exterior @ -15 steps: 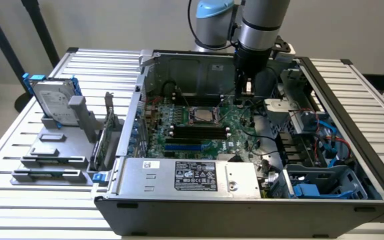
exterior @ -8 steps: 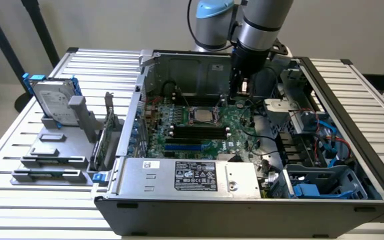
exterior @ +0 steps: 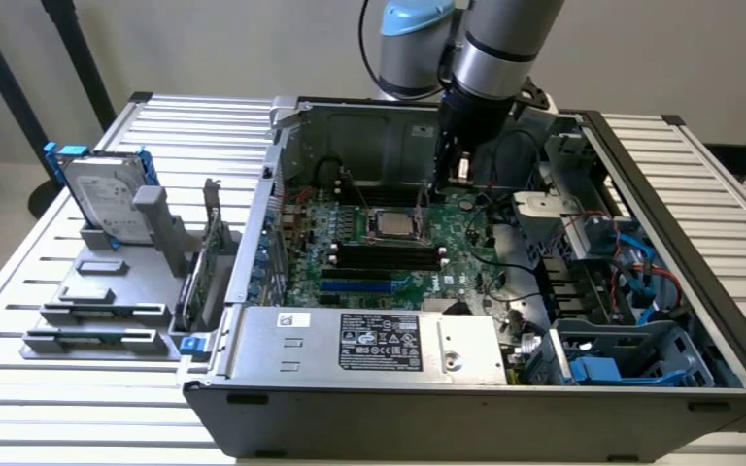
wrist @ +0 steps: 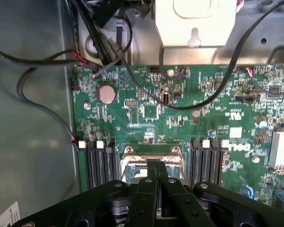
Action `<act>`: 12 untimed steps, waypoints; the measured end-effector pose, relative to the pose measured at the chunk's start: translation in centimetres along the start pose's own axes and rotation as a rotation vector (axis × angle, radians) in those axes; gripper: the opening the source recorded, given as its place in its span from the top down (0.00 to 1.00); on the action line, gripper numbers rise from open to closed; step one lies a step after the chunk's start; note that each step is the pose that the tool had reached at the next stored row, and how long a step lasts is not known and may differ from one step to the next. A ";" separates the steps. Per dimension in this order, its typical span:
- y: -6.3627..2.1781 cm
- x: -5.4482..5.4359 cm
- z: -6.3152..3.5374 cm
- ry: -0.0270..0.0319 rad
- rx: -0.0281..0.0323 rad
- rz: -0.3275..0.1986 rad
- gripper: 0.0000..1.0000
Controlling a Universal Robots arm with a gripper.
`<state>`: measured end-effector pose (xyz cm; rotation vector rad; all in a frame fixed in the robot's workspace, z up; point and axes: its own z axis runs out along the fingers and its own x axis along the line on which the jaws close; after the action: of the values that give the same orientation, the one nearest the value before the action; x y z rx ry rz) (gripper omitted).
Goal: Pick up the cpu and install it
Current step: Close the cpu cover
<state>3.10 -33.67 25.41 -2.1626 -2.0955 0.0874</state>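
Grey slatted metal tabletop (exterior: 36,388) carries an open computer case (exterior: 477,413) lying on its side, with the green motherboard (exterior: 457,243) exposed

Exterior view: the arm (exterior: 490,49) drops in from above. The hand (exterior: 457,183) sits low inside the case, over the far part of the motherboard, just to the exterior view's right of the socket (exterior: 392,224). The socket is mid-board and metal-rimmed; what lies inside it is the silvery cpu. At the exterior view's left, outside the case, a grey rack (exterior: 152,228) stands on the tabletop. A hard drive (exterior: 98,194) with blue rails stands upright at the rack's far end. Nearer on the same rack a small flat pale square lies level. It reads as part of the rack (exterior: 88,289), though not with certainty, and it is well apart from the hand. A labelled metal box (exterior: 373,340) runs along the case's near wall

Wrist view: the hand (wrist: 156,168) is closed, black fingers (wrist: 150,187) pressed together with nothing between them. The fingertips hang beside the socket (wrist: 154,152); contact can't be judged. Memory slots (wrist: 100,163) flank the socket on both sides. A round coin cell (wrist: 107,93) sits further off on the motherboard, and black cables (wrist: 38,101) trail over the case wall beside it
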 end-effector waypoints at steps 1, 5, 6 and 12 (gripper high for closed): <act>-0.21 0.0 0.05 -0.0003 0.0072 0.000 0.89; -1.10 0.0 0.31 -0.0031 0.0388 0.002 0.89; -1.31 -0.1 0.38 -0.0039 0.0462 0.003 0.89; -2.45 -0.1 0.73 -0.0100 0.0889 0.005 0.89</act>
<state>0.57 -33.67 25.01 -2.1212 -2.0500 0.1886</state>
